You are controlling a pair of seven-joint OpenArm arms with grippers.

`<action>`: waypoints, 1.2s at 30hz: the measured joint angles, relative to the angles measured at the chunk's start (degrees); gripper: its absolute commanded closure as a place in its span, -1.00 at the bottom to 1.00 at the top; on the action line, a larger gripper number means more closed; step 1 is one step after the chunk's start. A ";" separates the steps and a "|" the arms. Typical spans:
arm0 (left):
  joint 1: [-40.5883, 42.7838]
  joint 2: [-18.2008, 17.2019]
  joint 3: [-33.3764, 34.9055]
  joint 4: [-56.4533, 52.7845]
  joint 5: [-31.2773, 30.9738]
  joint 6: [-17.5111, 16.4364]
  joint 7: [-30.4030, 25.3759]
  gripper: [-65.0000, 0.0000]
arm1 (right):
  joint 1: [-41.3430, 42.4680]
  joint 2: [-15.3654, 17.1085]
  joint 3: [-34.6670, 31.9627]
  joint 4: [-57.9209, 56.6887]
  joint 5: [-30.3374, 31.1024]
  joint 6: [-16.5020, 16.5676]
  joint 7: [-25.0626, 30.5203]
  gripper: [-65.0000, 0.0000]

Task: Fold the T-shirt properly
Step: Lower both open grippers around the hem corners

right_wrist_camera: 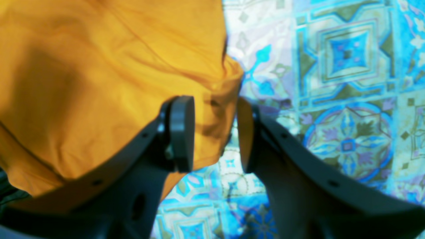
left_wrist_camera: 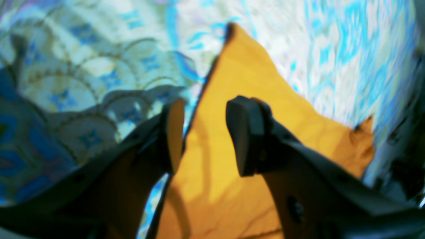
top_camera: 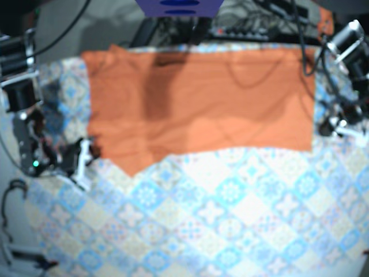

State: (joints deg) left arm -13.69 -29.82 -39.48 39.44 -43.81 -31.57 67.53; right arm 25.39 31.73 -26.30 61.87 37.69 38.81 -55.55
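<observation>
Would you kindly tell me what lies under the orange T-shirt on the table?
The blue patterned tablecloth shows beside and in front of the T-shirt and runs under its edges. Anything else beneath the spread fabric is covered and cannot be seen.

One orange T-shirt (top_camera: 196,104), one patterned tablecloth (top_camera: 230,219), two hands: left hand (left_wrist_camera: 206,132), right hand (right_wrist_camera: 214,132)

no readable text, labels or numbers

All 3 views blurry, left wrist cam worst w/ smear. Bright, oversaturated. Dark shadow band on shirt (top_camera: 199,104) left of centre; tablecloth (left_wrist_camera: 282,33) beside shirt washed out.
</observation>
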 measured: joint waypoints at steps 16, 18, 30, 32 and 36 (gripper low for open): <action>-12.37 -1.46 5.77 -14.40 -0.02 3.08 -7.52 0.22 | -0.15 -0.55 -0.07 1.99 -0.02 0.00 0.22 0.34; -13.29 -1.42 5.79 -16.98 0.17 3.28 -8.66 0.22 | -0.09 -0.61 -0.07 3.28 0.02 0.00 0.07 0.34; -14.67 -1.42 5.77 -17.77 6.54 7.23 -11.19 0.22 | -0.02 -0.44 -0.07 3.58 0.02 0.02 0.09 0.34; -14.67 -1.51 5.77 -17.77 6.80 7.21 -11.21 0.22 | -0.33 -0.44 -0.04 3.58 0.02 0.00 0.31 0.34; -14.69 -1.31 5.77 -17.77 9.11 7.19 -11.23 0.22 | -0.98 -0.44 0.04 3.58 0.00 0.02 0.24 0.34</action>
State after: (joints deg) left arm -28.38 -31.14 -33.71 21.67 -34.70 -24.38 56.29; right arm 24.40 31.29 -26.26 65.45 37.69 38.83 -55.31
